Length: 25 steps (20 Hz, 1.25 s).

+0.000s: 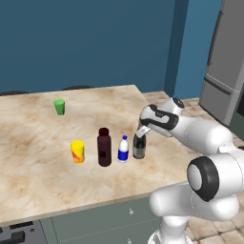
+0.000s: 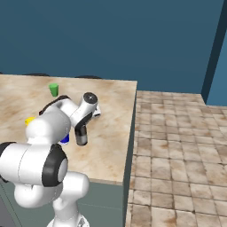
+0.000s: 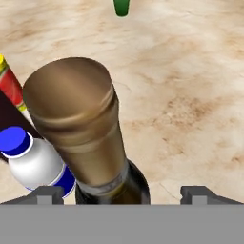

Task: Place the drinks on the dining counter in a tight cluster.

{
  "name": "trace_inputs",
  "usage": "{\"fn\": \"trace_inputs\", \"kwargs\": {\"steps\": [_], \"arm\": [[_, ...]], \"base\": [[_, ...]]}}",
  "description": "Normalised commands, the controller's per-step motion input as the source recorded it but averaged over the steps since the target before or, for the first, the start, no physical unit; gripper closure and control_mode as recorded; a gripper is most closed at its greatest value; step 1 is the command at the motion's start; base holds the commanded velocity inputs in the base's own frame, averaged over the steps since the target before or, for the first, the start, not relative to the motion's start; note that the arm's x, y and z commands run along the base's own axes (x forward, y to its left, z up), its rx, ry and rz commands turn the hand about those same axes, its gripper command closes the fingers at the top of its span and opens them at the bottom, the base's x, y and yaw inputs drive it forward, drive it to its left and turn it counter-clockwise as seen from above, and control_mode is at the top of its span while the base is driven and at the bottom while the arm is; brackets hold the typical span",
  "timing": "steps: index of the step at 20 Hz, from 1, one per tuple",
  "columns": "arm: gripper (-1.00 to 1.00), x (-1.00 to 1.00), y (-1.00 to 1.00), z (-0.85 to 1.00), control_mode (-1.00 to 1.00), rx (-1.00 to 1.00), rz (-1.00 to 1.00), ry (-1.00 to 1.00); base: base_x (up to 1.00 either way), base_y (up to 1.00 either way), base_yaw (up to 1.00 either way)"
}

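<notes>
Gripper (image 1: 140,132) hovers over the neck of the dark grey-black bottle (image 1: 139,147), its jaws spread wide to either side of the brown cap and touching nothing; in the hand view the two fingertips (image 3: 47,194) sit well clear of the bottle's shoulders. That bottle stands upright on the dining counter (image 1: 43,167), near its right end. Just beside it on the left stands the little white bottle (image 1: 123,149) with a blue cap and label, and next to that the taller dark maroon bottle (image 1: 104,147), the three forming a short close row. A yellow cup (image 1: 77,151) with red markings stands left of the maroon bottle. Farther back, well apart, sits a small green cup (image 1: 59,106).
</notes>
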Motion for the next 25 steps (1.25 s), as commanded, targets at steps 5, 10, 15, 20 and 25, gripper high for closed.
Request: {"fn": "trace_inputs", "kwargs": {"steps": [5, 10, 15, 20, 25], "arm": [[-1.00, -0.56, 0.00, 0.66, -1.00, 0.00, -0.01, -0.05], [-1.00, -0.83, -0.05, 0.90, -1.00, 0.00, -0.04, 0.01], [-1.00, -0.82, -0.35, 0.74, -1.00, 0.00, -0.19, 0.17], [-1.00, -0.72, -0.30, 0.53, -1.00, -0.03, -0.21, 0.18], [-1.00, -0.83, -0.21, 0.35, -1.00, -0.01, -0.20, 0.04]], "base": [[0.00, 0.00, 0.00], [0.00, 0.00, 0.00], [0.00, 0.00, 0.00], [0.00, 0.00, 0.00], [0.00, 0.00, 0.00]]}}
